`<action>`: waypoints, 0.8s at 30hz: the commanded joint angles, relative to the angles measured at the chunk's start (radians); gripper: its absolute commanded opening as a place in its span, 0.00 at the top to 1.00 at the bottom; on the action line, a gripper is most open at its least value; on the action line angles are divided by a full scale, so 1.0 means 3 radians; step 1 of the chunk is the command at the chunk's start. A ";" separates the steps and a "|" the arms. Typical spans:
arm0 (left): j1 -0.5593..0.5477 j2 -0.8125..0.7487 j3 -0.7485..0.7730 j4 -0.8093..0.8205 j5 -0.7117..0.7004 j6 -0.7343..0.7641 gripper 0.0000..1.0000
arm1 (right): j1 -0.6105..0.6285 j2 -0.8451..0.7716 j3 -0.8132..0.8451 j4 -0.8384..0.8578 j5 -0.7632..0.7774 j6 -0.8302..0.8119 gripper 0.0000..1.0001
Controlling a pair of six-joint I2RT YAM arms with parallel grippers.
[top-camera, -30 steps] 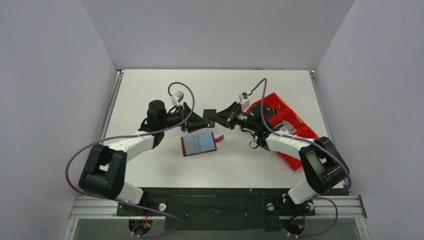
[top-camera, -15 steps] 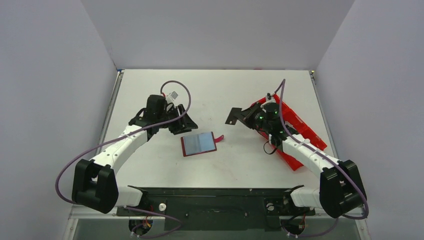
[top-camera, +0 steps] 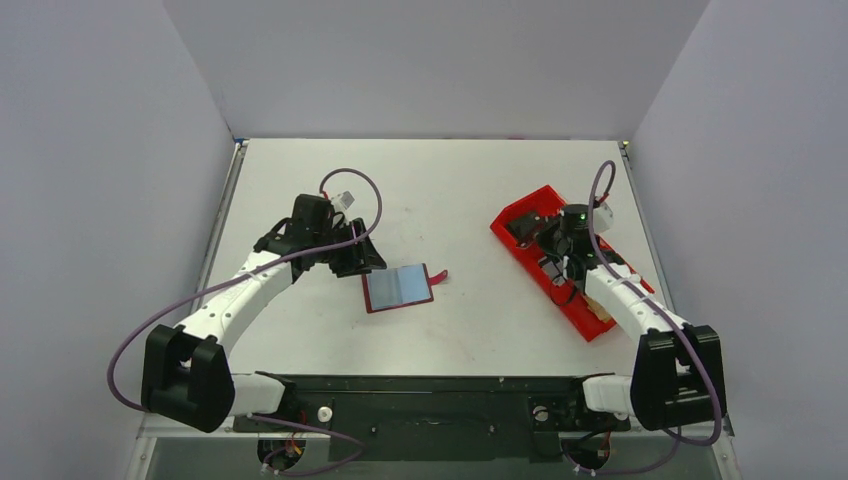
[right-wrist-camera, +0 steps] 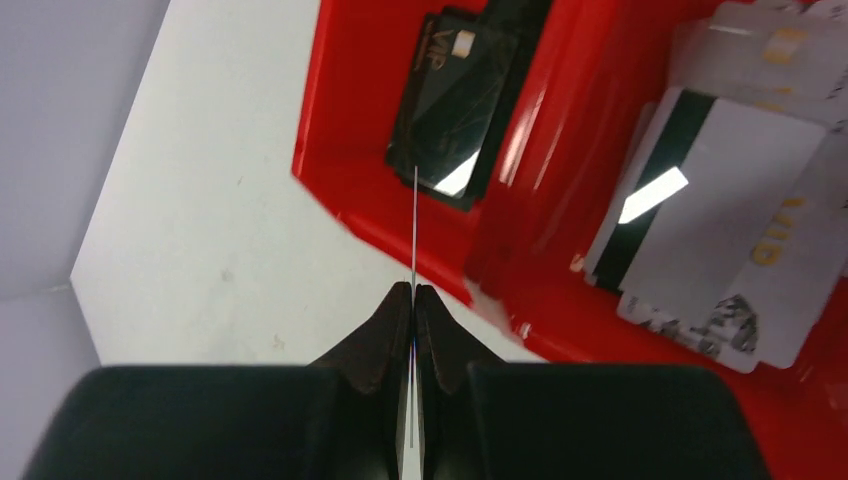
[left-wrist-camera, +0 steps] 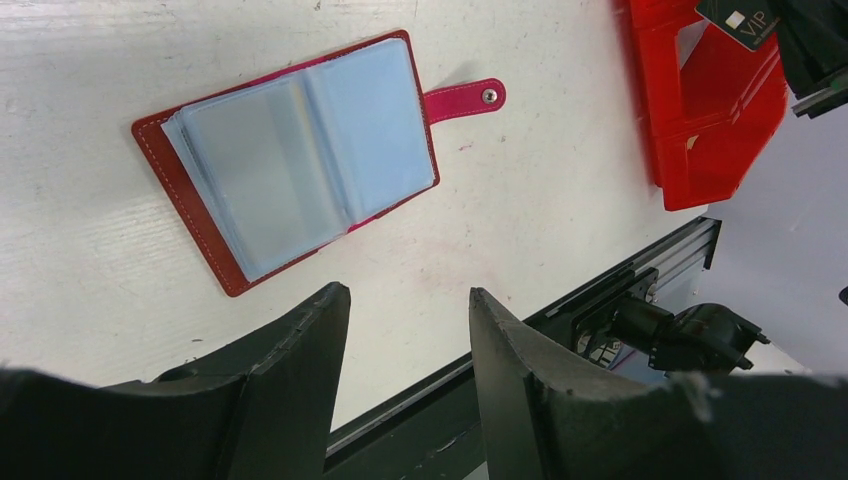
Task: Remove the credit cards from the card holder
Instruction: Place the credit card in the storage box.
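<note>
White worktop (top-camera: 450,180): credit card (right-wrist-camera: 413,230) is being pinched by right gripper (right-wrist-camera: 413,290) over red tray (right-wrist-camera: 335,150), right edge; release is probably needed next. Left gripper (left-wrist-camera: 408,295) is being held spread beside opened card holder (left-wrist-camera: 290,160).

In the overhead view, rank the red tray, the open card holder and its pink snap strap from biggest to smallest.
1. red tray, clearly largest.
2. card holder, lying open.
3. snap strap, a small tab at the holder's right edge.
All sit at similar depth, so the order is safe.
</note>
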 commanded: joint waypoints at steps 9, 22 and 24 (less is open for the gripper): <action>0.0010 -0.0122 0.0089 -0.0020 0.0048 0.0059 0.55 | -0.0298 0.0792 0.0413 0.0545 -0.0022 0.0036 1.00; 0.0010 -0.0114 0.0129 -0.0056 0.0034 0.0062 0.55 | -0.0303 0.1177 0.0510 0.0933 -0.0038 0.0235 1.00; 0.0010 -0.0095 0.0148 -0.0065 0.0034 0.0066 0.55 | -0.0303 0.1203 0.0508 0.0976 -0.0051 0.0265 0.98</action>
